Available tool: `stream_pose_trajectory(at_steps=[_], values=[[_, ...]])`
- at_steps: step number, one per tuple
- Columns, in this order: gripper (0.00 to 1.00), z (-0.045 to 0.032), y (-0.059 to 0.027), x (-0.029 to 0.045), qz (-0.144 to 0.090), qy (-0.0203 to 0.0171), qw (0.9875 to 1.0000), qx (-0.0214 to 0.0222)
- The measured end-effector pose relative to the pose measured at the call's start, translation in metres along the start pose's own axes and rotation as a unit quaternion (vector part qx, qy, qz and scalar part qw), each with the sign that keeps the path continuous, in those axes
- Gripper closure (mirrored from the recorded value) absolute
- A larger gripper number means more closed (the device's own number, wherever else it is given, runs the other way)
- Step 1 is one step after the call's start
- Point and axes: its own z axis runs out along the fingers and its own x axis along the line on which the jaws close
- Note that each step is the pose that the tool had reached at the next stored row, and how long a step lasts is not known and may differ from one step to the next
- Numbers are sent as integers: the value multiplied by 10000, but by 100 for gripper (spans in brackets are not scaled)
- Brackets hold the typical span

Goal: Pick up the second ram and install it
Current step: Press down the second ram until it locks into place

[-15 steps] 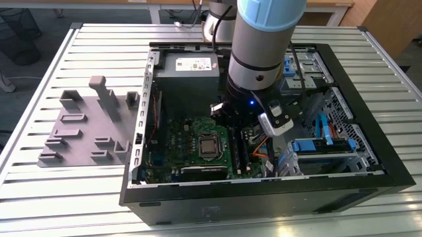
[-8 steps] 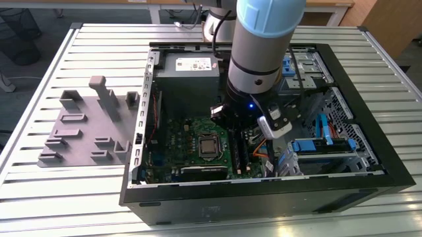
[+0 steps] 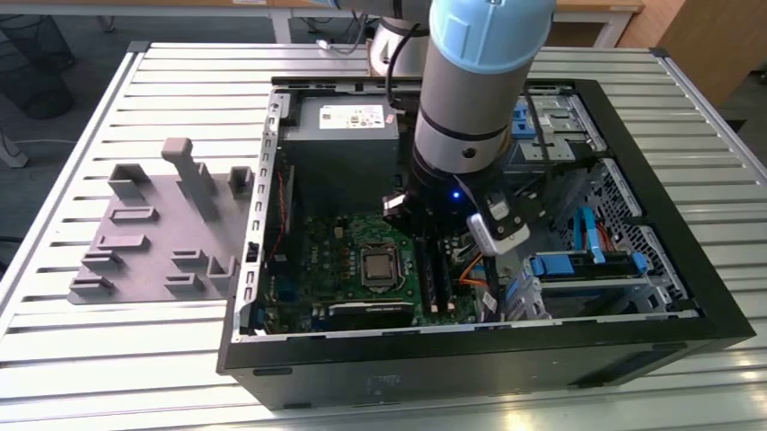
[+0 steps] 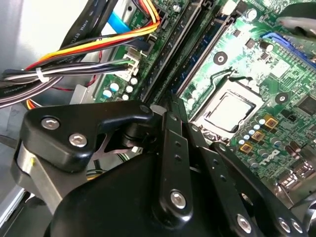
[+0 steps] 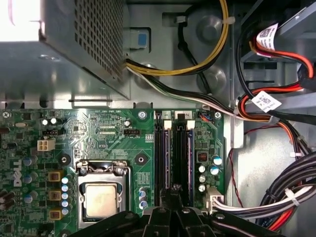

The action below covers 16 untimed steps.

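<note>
Arm: the robot arm (image 3: 480, 99) reaches straight down into the open computer case (image 3: 480, 350), which lies on the slatted table (image 3: 132, 359).
Gripper: the gripper (image 5: 172, 193) sits low over the memory slots (image 5: 174, 153) on the motherboard (image 5: 98, 133), just beside the processor socket (image 5: 102, 197).
Fingers: drawn narrow, tips close together over the slot area in both wrist views; they clamp nothing between them.
Second ram: a long thin stick (image 4: 168, 54) stands edge-up in the slots directly beyond the fingertips in the second wrist view; which of the dark sticks there is the second ram I cannot tell.
Cables: a bundle of orange, yellow, red and black wires (image 4: 94, 47) runs just beside the slots.
Holder: the grey plastic holder blocks (image 3: 156, 233) sit on the table at the exterior view's left, well apart from the gripper.
Power supply: a metal box (image 3: 348, 121) at the far end of the case.
</note>
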Motion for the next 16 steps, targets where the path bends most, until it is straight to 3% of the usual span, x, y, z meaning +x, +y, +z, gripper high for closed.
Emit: stream_pose_trajectory(at_steps=[4,8,16], values=[[89,-33,7,-2,0,-5,10000,-18],[89,-191,4,-1,0,0,10000,-7],[89,-194,4,-1,0,0,10000,-7]])
